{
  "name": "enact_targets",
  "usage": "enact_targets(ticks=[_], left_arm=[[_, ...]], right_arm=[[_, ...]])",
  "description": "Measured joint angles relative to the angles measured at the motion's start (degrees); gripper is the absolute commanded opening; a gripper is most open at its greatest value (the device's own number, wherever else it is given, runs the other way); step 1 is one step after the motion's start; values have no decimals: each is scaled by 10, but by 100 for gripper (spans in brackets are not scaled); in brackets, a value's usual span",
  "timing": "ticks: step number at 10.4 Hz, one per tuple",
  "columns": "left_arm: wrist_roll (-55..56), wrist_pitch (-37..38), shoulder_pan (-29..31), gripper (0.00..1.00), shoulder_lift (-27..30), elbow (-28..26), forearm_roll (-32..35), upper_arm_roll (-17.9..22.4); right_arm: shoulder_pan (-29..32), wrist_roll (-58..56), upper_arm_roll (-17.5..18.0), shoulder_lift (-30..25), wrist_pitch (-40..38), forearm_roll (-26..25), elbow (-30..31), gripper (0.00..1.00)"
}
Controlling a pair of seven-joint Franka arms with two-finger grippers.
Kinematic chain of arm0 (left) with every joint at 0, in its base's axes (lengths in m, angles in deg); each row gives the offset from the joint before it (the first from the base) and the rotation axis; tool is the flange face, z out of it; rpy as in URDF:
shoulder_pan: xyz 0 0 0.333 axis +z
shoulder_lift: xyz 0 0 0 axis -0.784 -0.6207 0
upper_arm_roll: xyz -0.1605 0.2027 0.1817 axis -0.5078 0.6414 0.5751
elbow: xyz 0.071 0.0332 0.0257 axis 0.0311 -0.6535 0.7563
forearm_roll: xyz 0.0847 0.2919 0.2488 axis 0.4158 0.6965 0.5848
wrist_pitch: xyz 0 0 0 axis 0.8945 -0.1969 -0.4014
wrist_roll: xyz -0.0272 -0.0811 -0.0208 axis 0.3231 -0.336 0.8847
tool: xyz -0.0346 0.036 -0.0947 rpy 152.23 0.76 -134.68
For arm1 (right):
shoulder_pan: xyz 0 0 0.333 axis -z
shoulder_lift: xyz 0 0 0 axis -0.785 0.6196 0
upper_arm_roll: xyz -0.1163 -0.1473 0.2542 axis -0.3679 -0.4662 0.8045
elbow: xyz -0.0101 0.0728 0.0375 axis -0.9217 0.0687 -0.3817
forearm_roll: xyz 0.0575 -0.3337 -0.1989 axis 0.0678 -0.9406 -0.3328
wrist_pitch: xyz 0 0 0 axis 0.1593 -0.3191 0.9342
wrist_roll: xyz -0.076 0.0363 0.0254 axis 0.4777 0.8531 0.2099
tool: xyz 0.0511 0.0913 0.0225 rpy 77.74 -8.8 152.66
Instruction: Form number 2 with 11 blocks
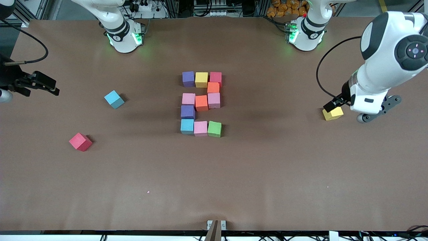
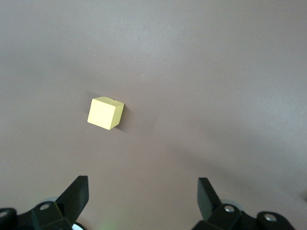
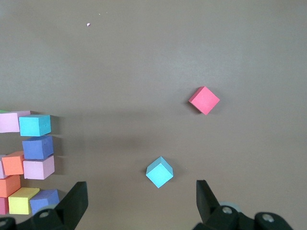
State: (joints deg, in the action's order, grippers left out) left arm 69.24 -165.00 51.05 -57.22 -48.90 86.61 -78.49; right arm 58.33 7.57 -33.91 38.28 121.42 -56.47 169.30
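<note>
**Q:** What do you see of your two grippers?

**A:** Your left gripper hangs over the table's left-arm end, its black fingers spread wide with nothing between them. A loose yellow foam cube lies on the brown table surface beneath it, untouched. Your right gripper hangs over the right-arm end, fingers likewise spread and empty, above a loose light blue foam cube; a loose red foam cube lies nearer the front camera than that one.

**Q:** And where is the digit?

**A:** The number 2 of mixed-colour foam cubes sits at mid-table, well apart from both grippers. Its row farthest from the camera reads purple, yellow, red; an orange cube follows; then a pink, orange, pink row; a purple cube; and the nearest row of light blue, pink, green. Several cubes sit slightly askew.
</note>
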Motion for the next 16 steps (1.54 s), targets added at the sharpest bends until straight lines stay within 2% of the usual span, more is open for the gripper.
enact_targets(ticks=[2, 4, 8, 11, 16], left_arm=[[-45, -22, 0, 100, 15, -8, -7, 0], [-125, -29, 0, 100, 22, 22, -30, 2], [-252, 41, 1, 100, 26, 101, -39, 6], [-303, 109, 4, 100, 27, 160, -42, 6], [-306, 116, 11, 100, 27, 174, -71, 9]], right_arm=[[0, 0, 0, 0, 0, 0, 0, 100], [0, 0, 0, 0, 0, 0, 0, 100], [0, 0, 0, 0, 0, 0, 0, 100], [0, 0, 0, 0, 0, 0, 0, 100], [0, 0, 0, 1, 0, 0, 3, 100]])
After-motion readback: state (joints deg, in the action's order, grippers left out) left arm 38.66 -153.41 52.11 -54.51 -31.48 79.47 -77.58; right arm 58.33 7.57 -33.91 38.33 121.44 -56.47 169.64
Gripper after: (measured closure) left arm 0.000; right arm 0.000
